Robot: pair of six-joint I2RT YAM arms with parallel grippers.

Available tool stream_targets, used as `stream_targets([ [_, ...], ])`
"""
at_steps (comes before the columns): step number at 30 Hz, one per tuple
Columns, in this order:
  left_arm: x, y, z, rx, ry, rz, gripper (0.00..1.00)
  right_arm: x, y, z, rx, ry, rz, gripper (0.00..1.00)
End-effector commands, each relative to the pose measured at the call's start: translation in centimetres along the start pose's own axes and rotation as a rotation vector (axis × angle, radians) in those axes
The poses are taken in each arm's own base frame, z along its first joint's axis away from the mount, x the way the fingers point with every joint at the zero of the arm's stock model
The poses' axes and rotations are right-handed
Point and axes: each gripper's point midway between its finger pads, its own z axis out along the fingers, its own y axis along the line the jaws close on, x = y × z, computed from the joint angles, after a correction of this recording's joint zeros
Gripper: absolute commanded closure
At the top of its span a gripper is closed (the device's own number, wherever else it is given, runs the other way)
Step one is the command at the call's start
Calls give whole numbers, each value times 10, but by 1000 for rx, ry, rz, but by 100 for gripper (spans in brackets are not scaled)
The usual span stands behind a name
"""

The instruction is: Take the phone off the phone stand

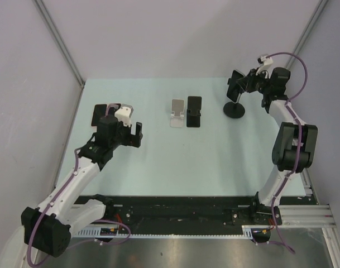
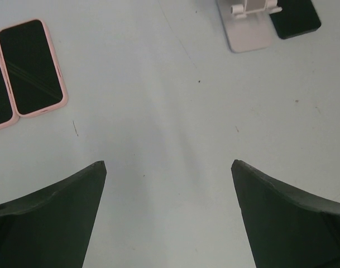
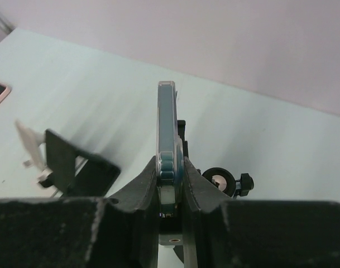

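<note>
Upper right of the overhead view: the right gripper (image 1: 240, 87) is clenched on the phone (image 3: 166, 128), held at the head of the round-based phone stand (image 1: 234, 109). In the right wrist view the phone appears edge-on at frame centre. Its long axis runs up the frame away from the fingers, and the jaws press its two broad faces. Whether it is seated in the stand's clamp cannot be told. The left gripper (image 2: 168, 164), spread wide at centre left of the overhead view, is well apart, so the lift probably falls to the right arm.
</note>
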Motion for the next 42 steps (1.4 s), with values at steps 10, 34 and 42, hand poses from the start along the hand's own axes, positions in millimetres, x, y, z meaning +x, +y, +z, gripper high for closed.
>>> stream_targets([
  [10,-40,-27,-42,122,-203,4,0,-70,170,-88,12,-194,-109,100],
  [34,-42,-34,-46,154,-234,23,0,12,383,-105,-264,-285,-116,100],
  [42,-39,-39,-43,170,-225,44,0,49,405,-112,-334,-206,-101,99],
])
